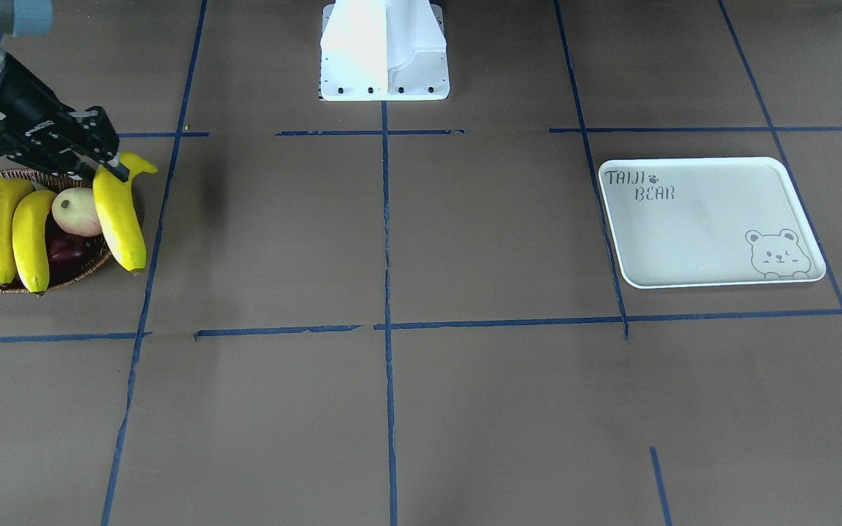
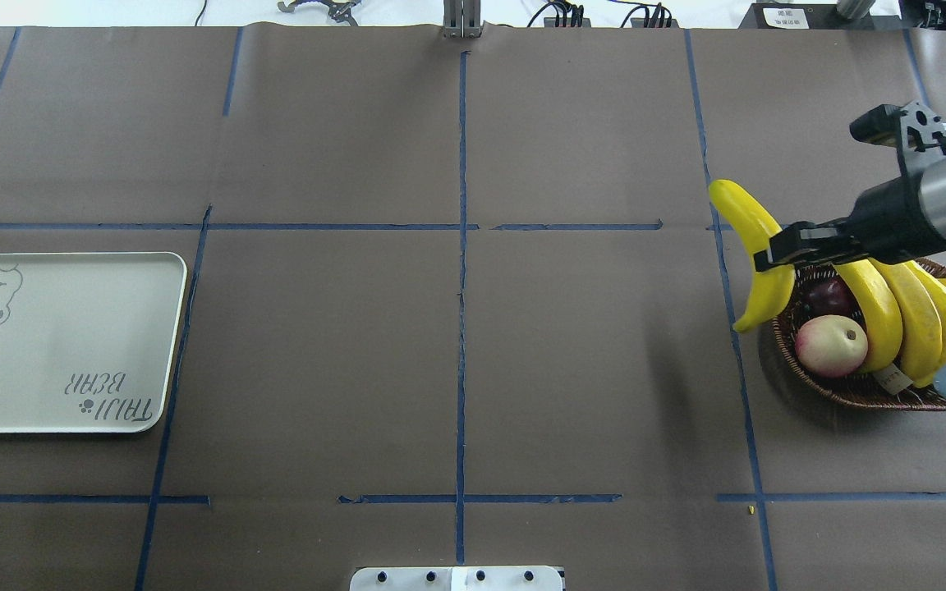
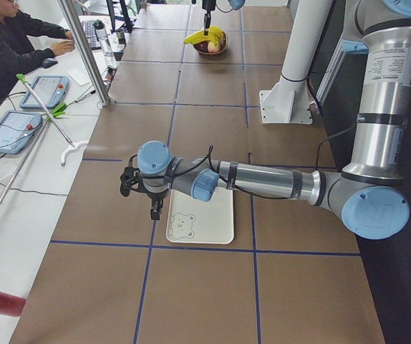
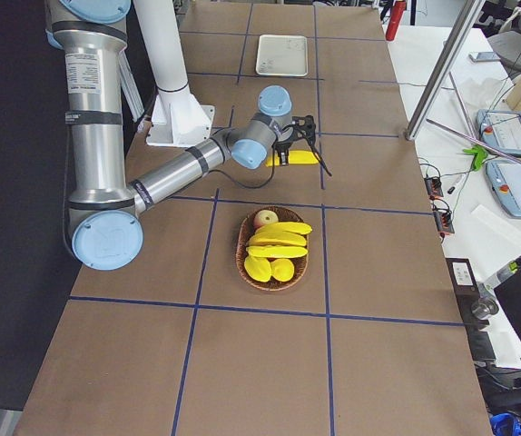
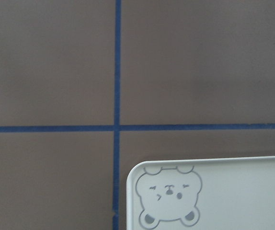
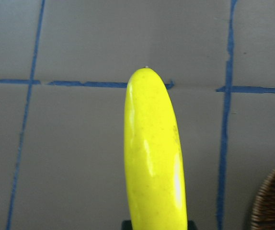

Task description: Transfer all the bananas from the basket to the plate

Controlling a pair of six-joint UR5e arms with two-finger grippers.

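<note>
My right gripper [image 1: 115, 169] is shut on one yellow banana [image 1: 120, 219] near its stem end. It holds that banana [image 2: 756, 246] above the table at the basket's inner edge, hanging out past the rim. The brown wicker basket [image 2: 851, 398] still holds several bananas [image 1: 8, 230]. In the right wrist view the held banana [image 6: 154, 158] fills the middle. The off-white plate [image 2: 54, 345] printed "TAIJI BEAR" lies bare at the far side of the table. My left gripper [image 3: 139, 193] hovers by the plate's [image 3: 209, 222] corner. It shows only in the exterior left view, so I cannot tell its state.
A round pink-and-cream fruit [image 2: 831, 345] and a dark red-purple mango [image 2: 830, 295] also lie in the basket. The white robot base [image 1: 384, 58] stands at the table's middle edge. A person sits at a side bench [image 3: 19, 43] with tablets and tools.
</note>
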